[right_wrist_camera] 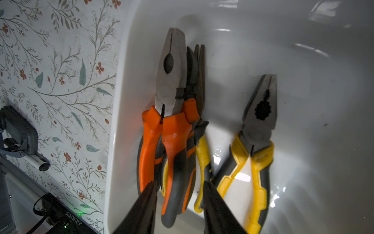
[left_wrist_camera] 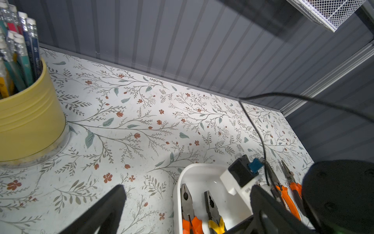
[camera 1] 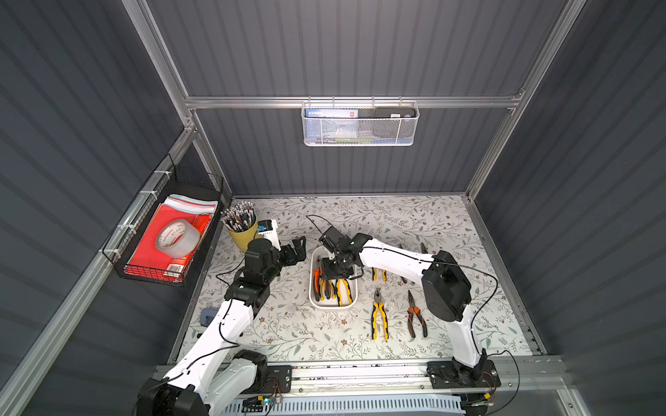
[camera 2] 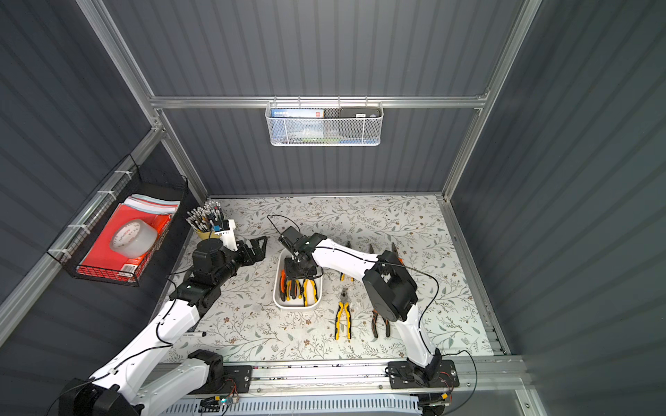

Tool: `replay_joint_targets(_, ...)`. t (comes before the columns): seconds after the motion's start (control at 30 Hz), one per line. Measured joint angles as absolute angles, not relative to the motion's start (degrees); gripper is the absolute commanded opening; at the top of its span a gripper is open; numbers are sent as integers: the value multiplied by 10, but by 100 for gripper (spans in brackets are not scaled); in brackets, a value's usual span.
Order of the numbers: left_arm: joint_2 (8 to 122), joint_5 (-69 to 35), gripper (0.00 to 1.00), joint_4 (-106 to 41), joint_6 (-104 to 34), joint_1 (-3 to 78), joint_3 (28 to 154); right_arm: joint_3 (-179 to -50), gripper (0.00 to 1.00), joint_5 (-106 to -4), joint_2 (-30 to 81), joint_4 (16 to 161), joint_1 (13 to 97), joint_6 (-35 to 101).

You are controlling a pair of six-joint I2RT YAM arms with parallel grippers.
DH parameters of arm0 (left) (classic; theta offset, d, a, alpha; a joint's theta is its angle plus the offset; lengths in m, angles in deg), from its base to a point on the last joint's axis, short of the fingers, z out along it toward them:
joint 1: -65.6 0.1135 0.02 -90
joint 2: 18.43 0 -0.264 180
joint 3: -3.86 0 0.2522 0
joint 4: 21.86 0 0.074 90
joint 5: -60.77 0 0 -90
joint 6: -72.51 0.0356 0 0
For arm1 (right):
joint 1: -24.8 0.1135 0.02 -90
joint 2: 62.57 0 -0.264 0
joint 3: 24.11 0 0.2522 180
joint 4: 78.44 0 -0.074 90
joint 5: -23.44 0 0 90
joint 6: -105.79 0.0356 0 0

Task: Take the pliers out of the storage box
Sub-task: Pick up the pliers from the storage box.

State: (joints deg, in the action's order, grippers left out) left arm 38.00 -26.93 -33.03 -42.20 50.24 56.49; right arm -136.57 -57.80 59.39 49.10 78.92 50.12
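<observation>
The white storage box stands mid-table and holds several pliers. Inside it my right gripper points down. Its two fingers stand apart, astride the handles of orange-and-black pliers that lie on other pliers along the box wall. I cannot see the fingers pressing those handles. Yellow-and-black pliers lie alone beside them. My left gripper hovers wide open and empty, left of the box rim.
Right of the box, yellow-handled pliers and orange long-nosed pliers lie on the table. More pliers lie partly under my right arm. A yellow pencil cup stands back left. A black wire basket and a white mesh basket hang on the walls.
</observation>
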Motion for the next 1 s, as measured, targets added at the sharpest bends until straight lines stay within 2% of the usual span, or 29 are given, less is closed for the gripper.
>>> replay_joint_targets(0.37, 378, -269, 99, -330, -422, 502, 565, -1391, 30, -578, 627, 470, 799, 503)
replay_joint_targets(0.63, 376, -270, 99, -330, -422, 502, 565, -1393, 11, -581, 627, 465, 799, 511)
replay_joint_targets(0.83, 375, -270, 99, -330, -422, 502, 565, -1395, 1, -583, 627, 464, 799, 511)
replay_joint_targets(1.0, 375, -270, 99, -330, -422, 502, 565, -1395, 0, -587, 627, 464, 799, 511)
